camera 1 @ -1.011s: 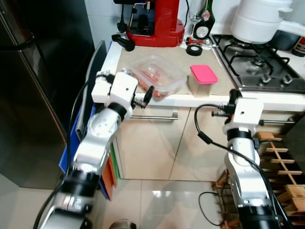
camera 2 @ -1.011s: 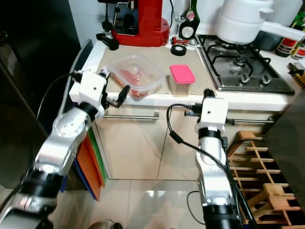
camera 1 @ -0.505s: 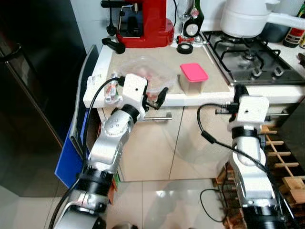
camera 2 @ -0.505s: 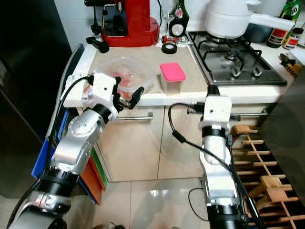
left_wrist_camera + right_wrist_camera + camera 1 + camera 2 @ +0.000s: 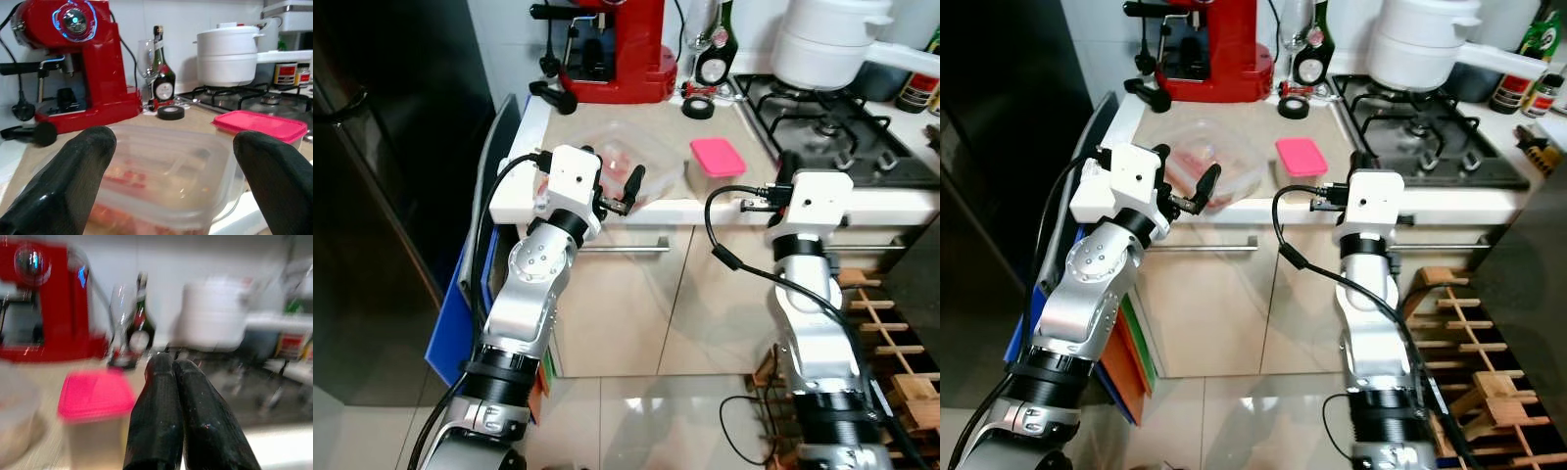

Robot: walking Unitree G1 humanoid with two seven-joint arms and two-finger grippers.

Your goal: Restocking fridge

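A clear plastic container (image 5: 641,162) with red food inside sits near the counter's front edge. My left gripper (image 5: 173,142) is open at counter height, its two black fingers (image 5: 83,161) spread on either side of the container's near end, without touching it. A small tub with a pink lid (image 5: 717,162) stands just right of the container. My right gripper (image 5: 172,363) is shut with nothing in it, and it points at the counter edge just right of the pink-lidded tub (image 5: 95,396).
The dark fridge (image 5: 382,147) stands shut at the left, with blue boards (image 5: 460,304) wedged beside the cabinet. A red coffee machine (image 5: 617,44), bottle (image 5: 717,44), tape roll (image 5: 697,108), gas hob (image 5: 827,98) and white pot (image 5: 832,39) fill the counter's back. A wooden rack (image 5: 901,333) is at the lower right.
The camera has shifted. My right arm has risen, bringing its wrist up to the counter edge beside the pink-lidded tub. The left gripper stays open at the container.
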